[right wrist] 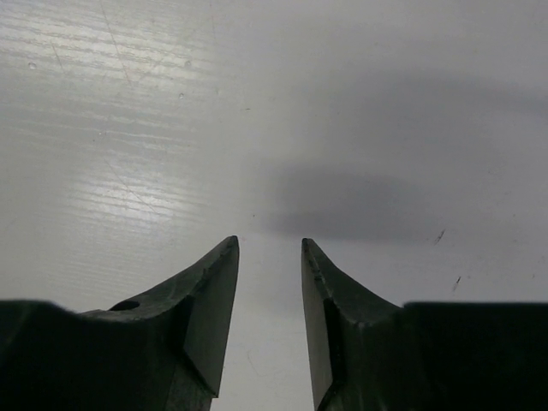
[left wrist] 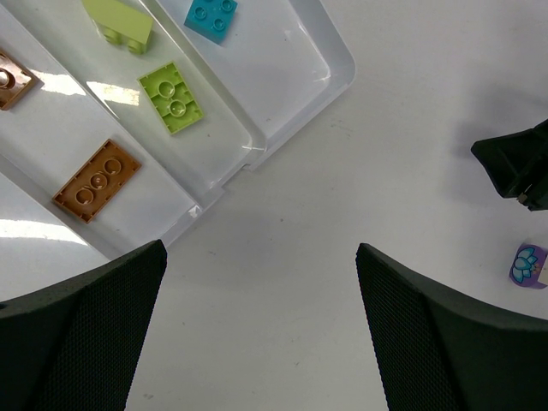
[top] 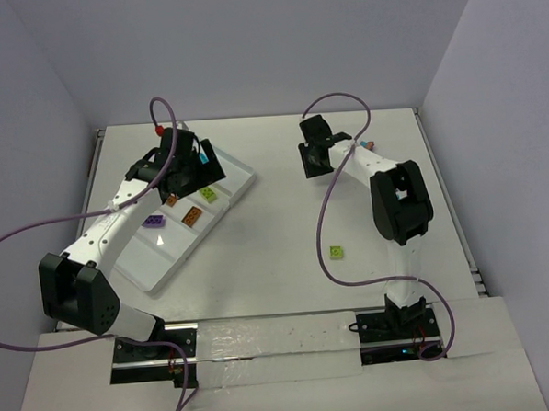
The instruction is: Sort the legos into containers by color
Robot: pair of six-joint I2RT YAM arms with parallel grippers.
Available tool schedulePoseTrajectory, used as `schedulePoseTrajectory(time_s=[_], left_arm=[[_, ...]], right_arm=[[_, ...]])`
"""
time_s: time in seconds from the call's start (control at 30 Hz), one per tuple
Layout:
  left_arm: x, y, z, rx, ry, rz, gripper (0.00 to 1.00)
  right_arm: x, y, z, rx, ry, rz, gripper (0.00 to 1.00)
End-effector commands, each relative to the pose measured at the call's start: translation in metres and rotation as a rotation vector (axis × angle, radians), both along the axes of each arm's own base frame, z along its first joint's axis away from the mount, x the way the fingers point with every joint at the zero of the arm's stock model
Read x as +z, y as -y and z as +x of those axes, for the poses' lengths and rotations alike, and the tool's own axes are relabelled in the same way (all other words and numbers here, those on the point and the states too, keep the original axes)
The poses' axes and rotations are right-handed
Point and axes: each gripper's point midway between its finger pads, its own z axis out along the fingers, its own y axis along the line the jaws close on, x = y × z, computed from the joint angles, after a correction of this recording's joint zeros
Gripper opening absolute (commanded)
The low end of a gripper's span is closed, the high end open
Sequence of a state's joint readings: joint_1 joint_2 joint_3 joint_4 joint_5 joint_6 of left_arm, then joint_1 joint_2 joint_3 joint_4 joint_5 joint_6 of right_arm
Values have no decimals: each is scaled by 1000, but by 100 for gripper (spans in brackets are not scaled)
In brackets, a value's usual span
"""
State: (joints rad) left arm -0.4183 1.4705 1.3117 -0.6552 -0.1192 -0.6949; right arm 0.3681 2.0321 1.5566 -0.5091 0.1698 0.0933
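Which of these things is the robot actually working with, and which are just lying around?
Job: tray, orange brick, lime brick, teal brick, loose lime brick, loose purple brick.
Not the job: the arms' cables.

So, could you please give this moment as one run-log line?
left hand: open, empty, at tray | right hand: partly open, empty | green lego: loose on table
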Motion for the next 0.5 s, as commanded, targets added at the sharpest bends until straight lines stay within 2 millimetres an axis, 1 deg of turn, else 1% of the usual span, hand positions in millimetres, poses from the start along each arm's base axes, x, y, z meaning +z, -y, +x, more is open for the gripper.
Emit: schedulePoseTrajectory(time_s=[0.0,0.03,0.1,0.17,0.2,0.27,0.33,0.37,0.43,0.47], left_arm=[[17,7,8,-21,39,-13,99],[17,7,8,-21,38,-13,99],[17,8,7,-22,38,-12,99],[18,7,7,-22,41,-12,99],[19,7,7,-24,45,-12,99],[19,8,7,-27,46,-12,99],[20,8,8,-32,47,-11,99],[20,8,8,-34,49,-10,99],[20,8,9,-36,49,-4,99],[19,8,9,-37,48,-3,99]], right_arm=[[42,28,16,-131,110,24,49],[46,37,19,-184,118,45,55],[53,50,26,-249,127,91,72],[60,75,39,-350,143,119,85],[68,88,46,-405,159,123,92],[59,106,58,-477,134,118,95],[56,123,66,-554,112,114,97],[58,126,77,-583,125,118,97],[58,142,89,-641,127,103,97],[68,146,93,-655,143,112,97]])
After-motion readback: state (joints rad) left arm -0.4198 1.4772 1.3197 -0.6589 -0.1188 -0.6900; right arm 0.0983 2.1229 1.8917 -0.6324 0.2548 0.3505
